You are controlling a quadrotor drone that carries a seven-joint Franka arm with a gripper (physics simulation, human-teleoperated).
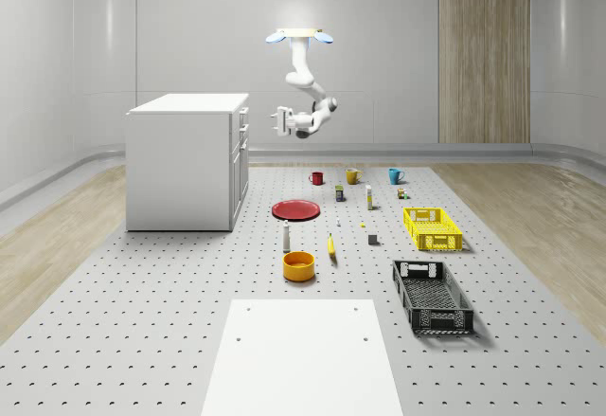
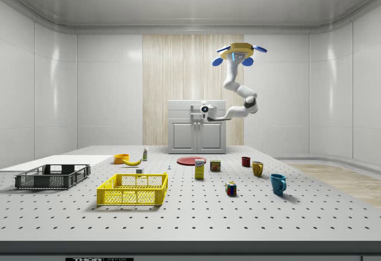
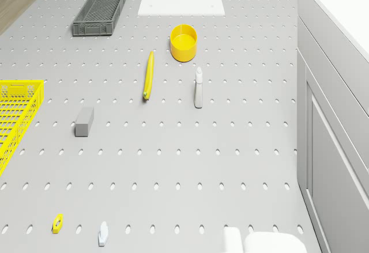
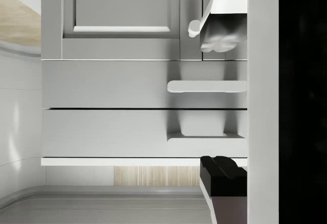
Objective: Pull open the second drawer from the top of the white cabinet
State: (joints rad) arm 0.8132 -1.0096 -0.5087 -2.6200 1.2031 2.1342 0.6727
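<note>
- The cabinet [image 1: 187,160] stood white at the whole-scene view's left, on the pegboard table [image 1: 142,321]; its front faced that view's right, every drawer shut flush.
- The drone [image 1: 300,36] hovered high beside the cabinet's front, over the table near the red plate [image 1: 296,209]; the arm [image 1: 305,80] hung below it and bent back toward the cabinet.
- The black crate [image 1: 432,295] and yellow crate [image 1: 432,227] lay well apart from the cabinet, toward the whole-scene view's right.
- The second drawer [image 4: 107,83] sat closed just under the top one, in the wrist view; its bar handle [image 4: 204,86] stuck out, untouched.
- The gripper [image 1: 281,120] hung level with the upper drawers, near the front but apart from it; fingers spread wide, one light [image 4: 217,27] and one dark [image 4: 220,175] in the wrist view, nothing held.
- The yellow bowl [image 1: 298,264], banana [image 1: 331,246] and bottle [image 1: 286,237] sat near mid-table.
</note>
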